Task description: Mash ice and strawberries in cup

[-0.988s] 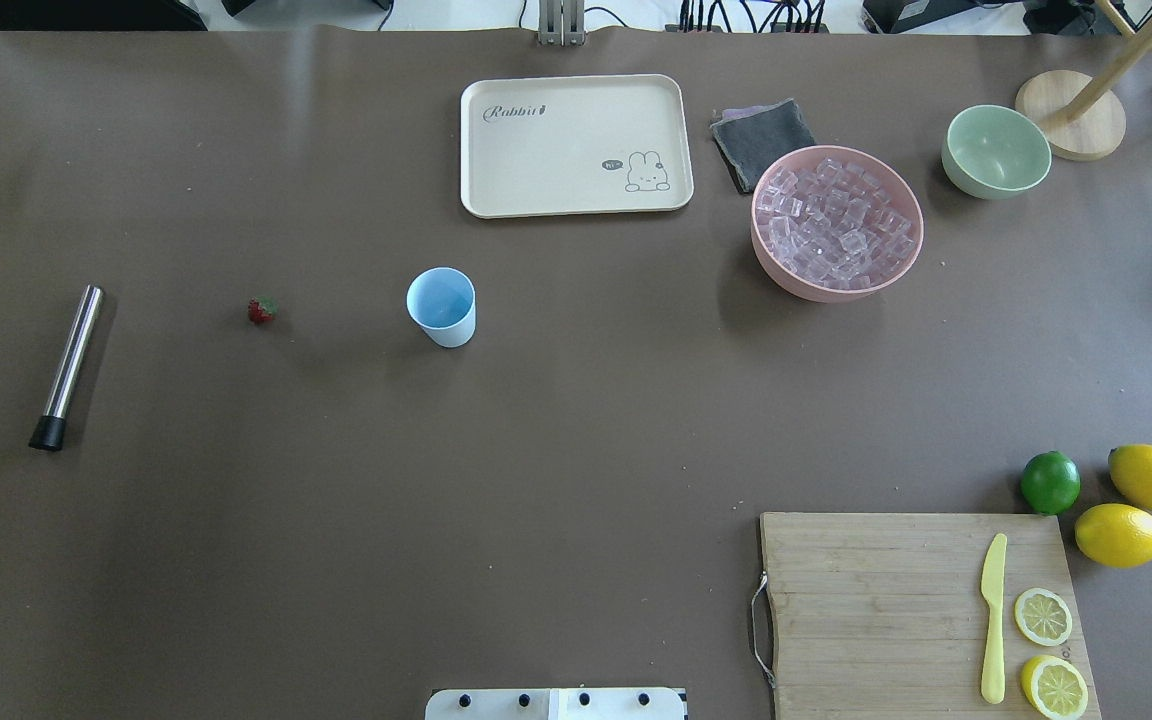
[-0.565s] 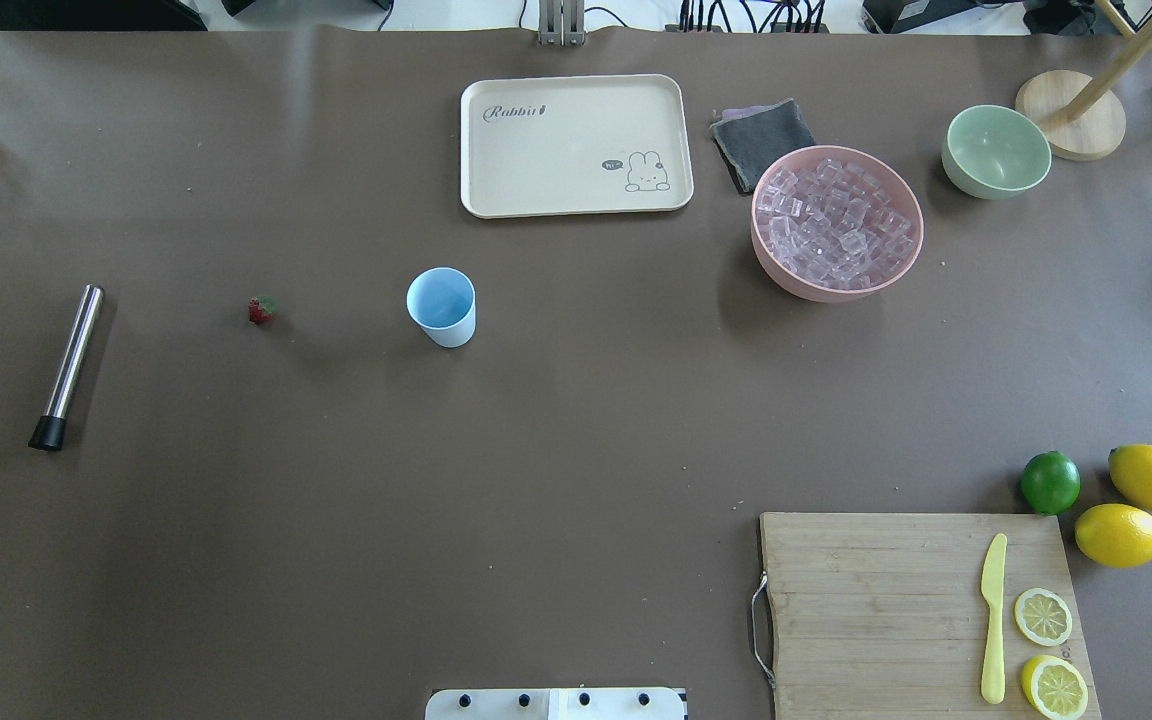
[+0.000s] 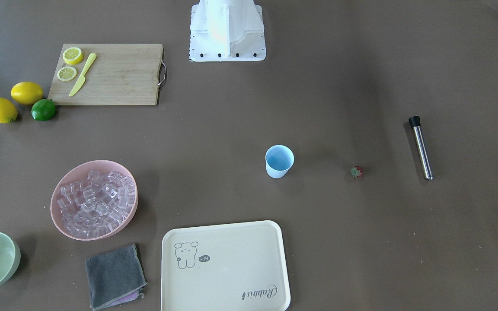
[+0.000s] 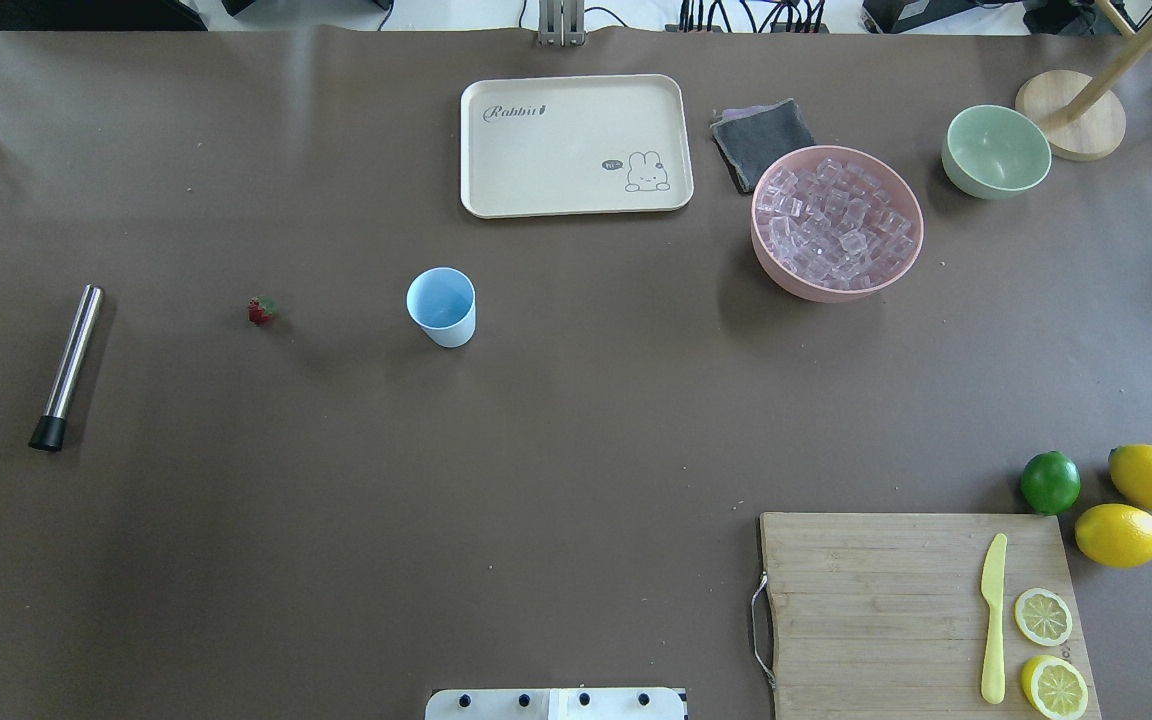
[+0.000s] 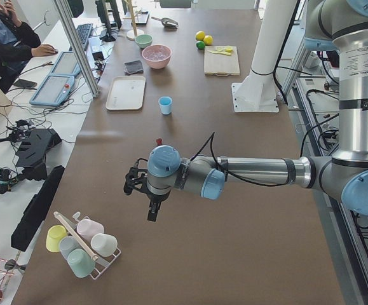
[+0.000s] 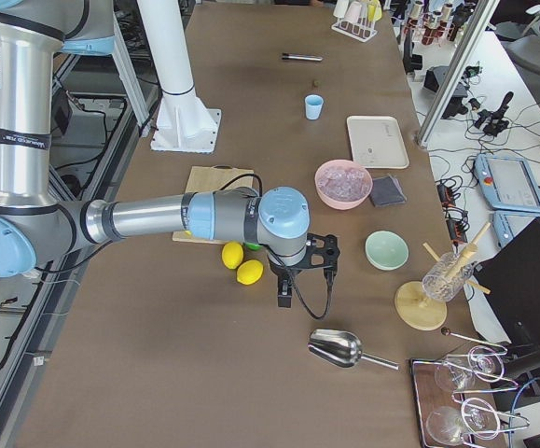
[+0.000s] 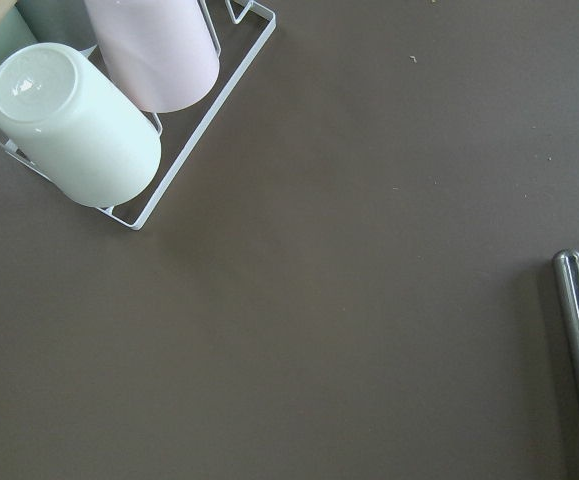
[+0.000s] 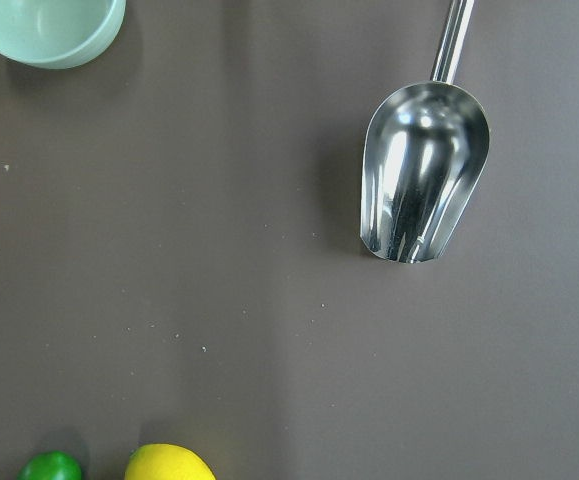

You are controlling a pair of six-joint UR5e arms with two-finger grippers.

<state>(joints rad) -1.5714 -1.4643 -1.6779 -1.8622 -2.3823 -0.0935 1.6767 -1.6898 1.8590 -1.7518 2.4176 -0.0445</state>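
cup [image 4: 441, 306] upright, ice [image 4: 836, 225] filling pink bowl [image 4: 816, 292]

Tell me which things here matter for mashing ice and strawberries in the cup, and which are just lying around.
Needed: cup, strawberry, ice in the pink bowl, metal muddler, scoop.
Lying about: tray, grey cloth, green bowl, lemons, lime, cutting board, knife.

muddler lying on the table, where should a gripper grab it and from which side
Grip the muddler on its bare steel shaft near mid-length, coming straight down from above and closing across its width. It lies flat on the table, long, thin and round, with open space on both sides. The black cap at the robot-side end is a shorter target.
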